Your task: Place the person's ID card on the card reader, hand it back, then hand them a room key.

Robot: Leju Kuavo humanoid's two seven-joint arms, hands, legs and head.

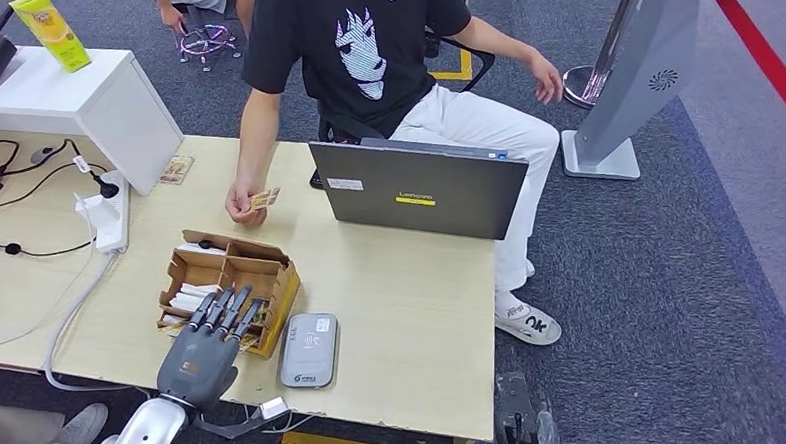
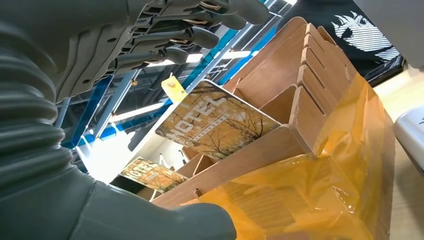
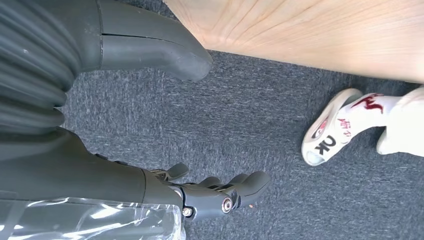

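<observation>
Plywood is what fills my left wrist feed: the divided card box (image 1: 229, 287) sits at the near edge of the table (image 1: 403, 312), wrapped on one side in yellow film. My left hand (image 1: 203, 352) hangs over its near compartments, fingers (image 2: 200, 37) spread and extended above the slots, holding nothing. Just under them a hotel key card (image 2: 217, 120) leans tilted in a compartment, and a second key (image 2: 152, 174) lies lower in the box; I can't tell whether any fingertip touches either card.

The ID card (image 1: 265, 199) is across the table, pinched in the person's hand (image 1: 244, 204), held above the tabletop beyond the box. The grey reader (image 1: 310, 350) lies flat just to the right of the box, near the table's front edge, with nothing on it. An open laptop (image 1: 420, 187) stands between the reader and the seated person (image 1: 372, 53).

My right hand (image 3: 210, 192) hangs low beside the table, over grey carpet (image 3: 260, 125), fingers loosely apart and holding nothing. The person's white shoe (image 3: 332, 127) rests on the carpet nearby. A white power strip (image 1: 108, 214) and cables lie on the left part of the table.
</observation>
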